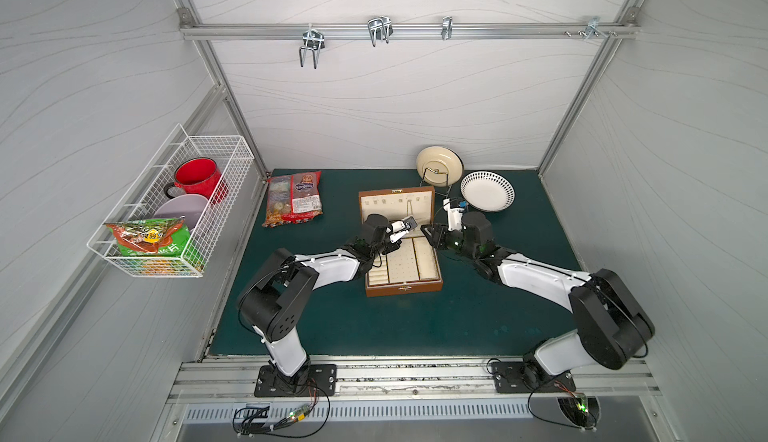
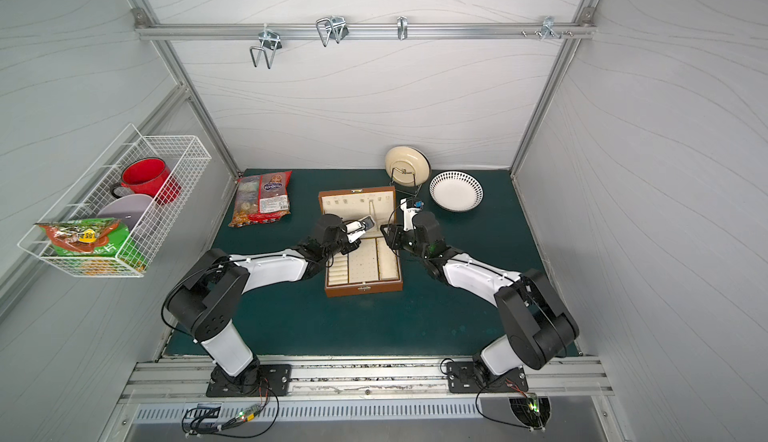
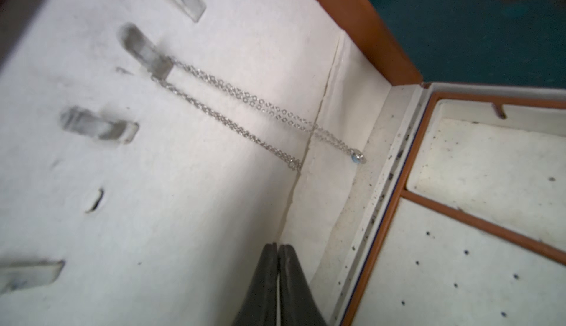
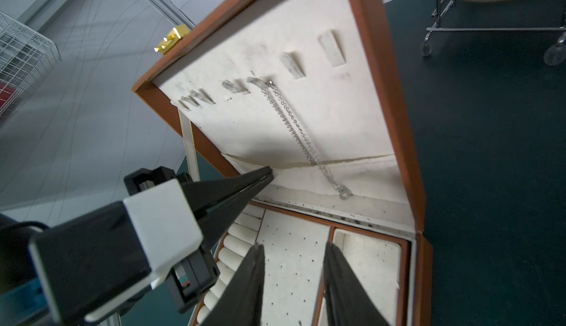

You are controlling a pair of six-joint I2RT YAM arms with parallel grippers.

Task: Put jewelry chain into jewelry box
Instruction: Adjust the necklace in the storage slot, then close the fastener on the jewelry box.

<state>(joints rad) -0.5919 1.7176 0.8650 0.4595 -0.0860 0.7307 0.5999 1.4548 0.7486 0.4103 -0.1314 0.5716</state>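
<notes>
- Jewelry chain [image 4: 298,134] already draped over a small hook [image 4: 255,80] in the raised lid of the jewelry box [image 1: 401,290], hanging doubled, ring end [image 4: 344,193] down by the hinge.
- Risk: a careless brush from either arm could flick the loop off the hook, or tip the lid shut.
- Left claw [image 4: 269,172] looks pressed together, pinching nothing, tips at the lid's pocket seam, beside the chain and apart from it.
- Right claw [image 4: 292,251] spread, empty, above the tray [image 4: 294,266], higher than the ring end.
</notes>
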